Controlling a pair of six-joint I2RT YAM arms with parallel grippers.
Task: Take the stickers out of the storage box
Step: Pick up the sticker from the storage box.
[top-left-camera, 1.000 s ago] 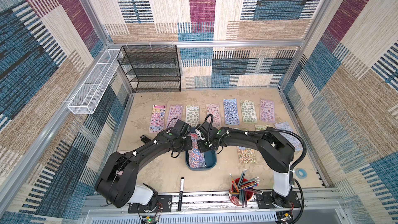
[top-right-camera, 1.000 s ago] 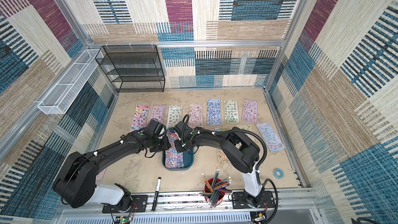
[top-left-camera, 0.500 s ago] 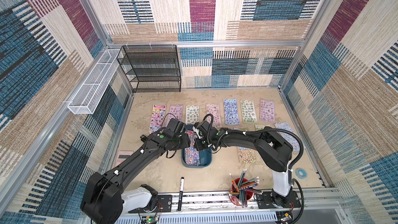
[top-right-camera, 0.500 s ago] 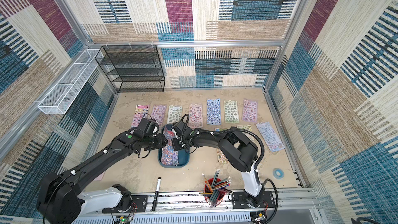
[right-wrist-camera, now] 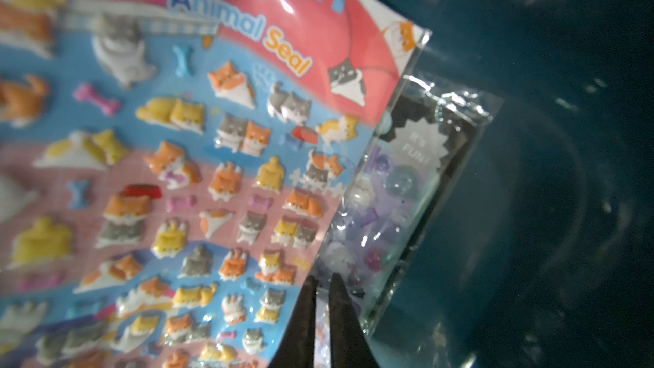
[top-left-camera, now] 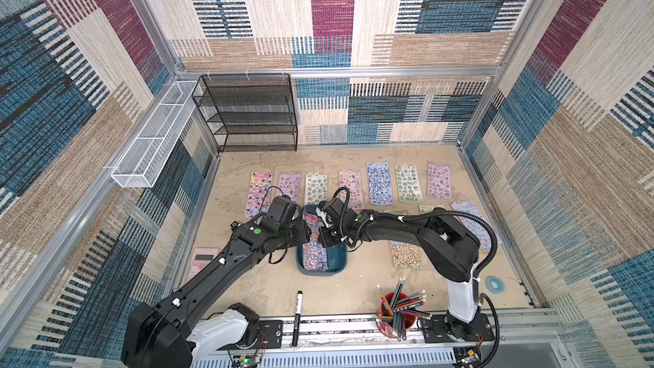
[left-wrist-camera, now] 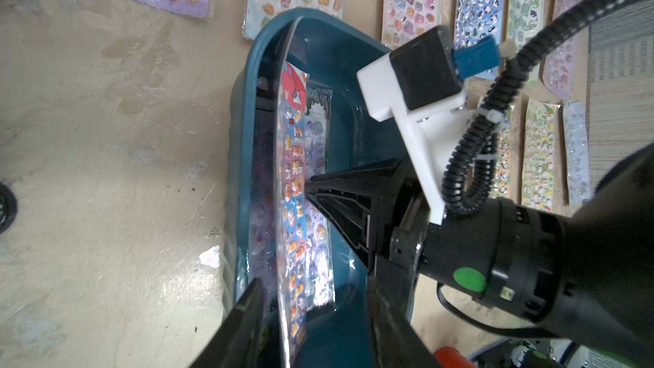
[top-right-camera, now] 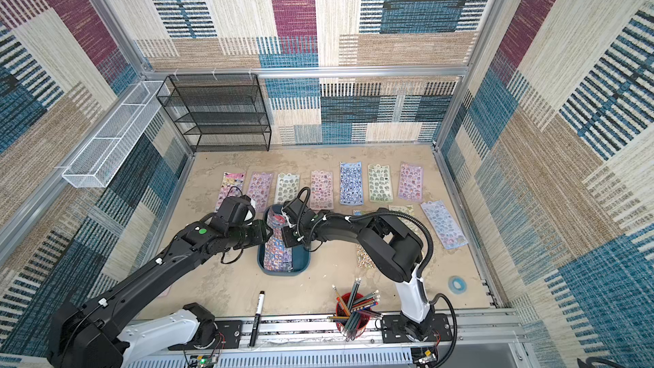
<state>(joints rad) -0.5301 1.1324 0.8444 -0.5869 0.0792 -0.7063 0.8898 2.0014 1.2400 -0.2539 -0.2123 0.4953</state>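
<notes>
The left gripper (left-wrist-camera: 313, 288) stands open, jaws either side of a glossy red-topped "Animal Seal" sticker sheet (left-wrist-camera: 293, 171) raised on edge inside the shallow dark teal plastic storage tub (top-left-camera: 338, 260) at mid-table. At the sheet's three o'clock, the right gripper (right-wrist-camera: 322, 277) rests shut beside its long edge. A clear lilac sticker sheet (right-wrist-camera: 407, 171) lies beneath, and more sticker sheets (top-left-camera: 380, 184) line the sandy tabletop (top-left-camera: 269, 284) at the tub's twelve o'clock.

2 black arms (top-left-camera: 219, 267), white base links (top-left-camera: 219, 331), ribbed cables (top-left-camera: 488, 238) (green dots (top-left-camera: 258, 231))
</notes>
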